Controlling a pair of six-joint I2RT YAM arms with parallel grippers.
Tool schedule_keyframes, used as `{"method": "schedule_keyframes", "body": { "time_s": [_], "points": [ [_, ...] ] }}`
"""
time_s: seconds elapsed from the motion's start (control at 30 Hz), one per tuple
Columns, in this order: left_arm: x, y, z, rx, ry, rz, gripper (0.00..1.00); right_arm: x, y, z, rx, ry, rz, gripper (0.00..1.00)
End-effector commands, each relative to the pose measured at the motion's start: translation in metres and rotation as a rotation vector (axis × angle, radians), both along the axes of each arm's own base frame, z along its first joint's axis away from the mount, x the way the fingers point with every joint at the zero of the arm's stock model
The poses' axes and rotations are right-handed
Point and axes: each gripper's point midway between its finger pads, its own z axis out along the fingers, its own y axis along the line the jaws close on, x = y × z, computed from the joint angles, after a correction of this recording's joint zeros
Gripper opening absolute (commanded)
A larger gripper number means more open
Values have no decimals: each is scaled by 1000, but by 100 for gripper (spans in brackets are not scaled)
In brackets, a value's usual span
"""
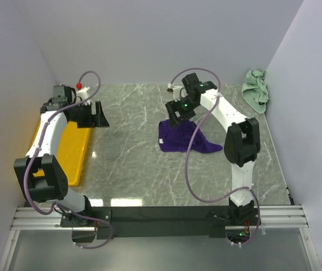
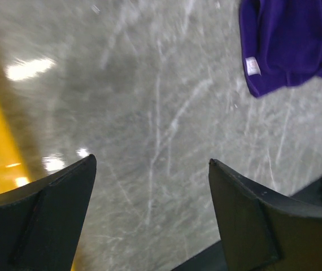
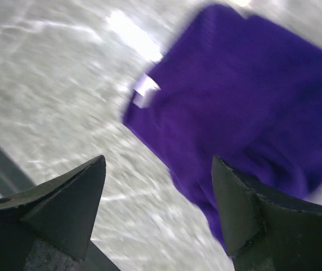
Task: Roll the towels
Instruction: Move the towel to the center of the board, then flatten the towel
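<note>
Purple towel (image 3: 251, 113) under gaping right gripper (image 3: 158, 161)

No legible text, brand, number or sign was found in any of the three views. The only label present is a small white tag (image 2: 253, 66) sewn at the edge of the purple towel (image 2: 288, 45). It sits at about 2 o'clock from centre in the left wrist view and about 11 o'clock from centre in the right wrist view, and in both its face is too small and too blurred for any print to be read.
</note>
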Motion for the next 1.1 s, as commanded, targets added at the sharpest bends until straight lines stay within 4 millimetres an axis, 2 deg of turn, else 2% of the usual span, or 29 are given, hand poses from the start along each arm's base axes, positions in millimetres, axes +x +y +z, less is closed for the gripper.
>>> {"method": "schedule_keyframes", "body": {
  "time_s": [0.0,0.03,0.07,0.1,0.17,0.2,0.23,0.4,0.47,0.6,0.77,1.0,1.07],
  "points": [
    [-5,-38,-21,-169,63,-47,85,9,-33,31,-94,-167,-48,79],
    [-8,-46,-27,-185,89,-54,78,3,-41,20,-131,-148,-55,77],
    [-10,-56,-33,-187,105,-75,75,1,-48,14,-164,-145,-65,73],
    [-13,-76,-43,-185,116,-124,72,-3,-51,10,-179,-138,-70,72],
    [-15,-94,-52,-195,134,-130,69,-14,-59,-4,-198,-121,-78,68],
    [-21,-109,-64,-193,160,-155,66,-18,-60,-8,-199,-116,-77,67],
    [-17,-118,-67,-206,155,-149,59,-24,-63,-16,-207,-106,-77,65],
    [-14,-170,-107,-252,305,-156,36,-28,-73,-37,-221,-72,-100,62],
    [-16,-191,-118,-273,370,-151,34,-23,-73,-39,-208,-61,-117,61],
    [-15,-221,-140,-245,395,-163,34,-16,-70,-39,-200,-56,-121,60],
    [-21,-249,-150,-229,408,-163,43,-14,-66,-46,-171,-30,-120,56],
    [-21,-255,-176,-188,474,-125,59,-15,-60,-49,-142,-9,-108,54],
    [-22,-256,-183,-174,496,-120,60,-15,-59,-52,-138,-3,-107,54]
  ]
}}
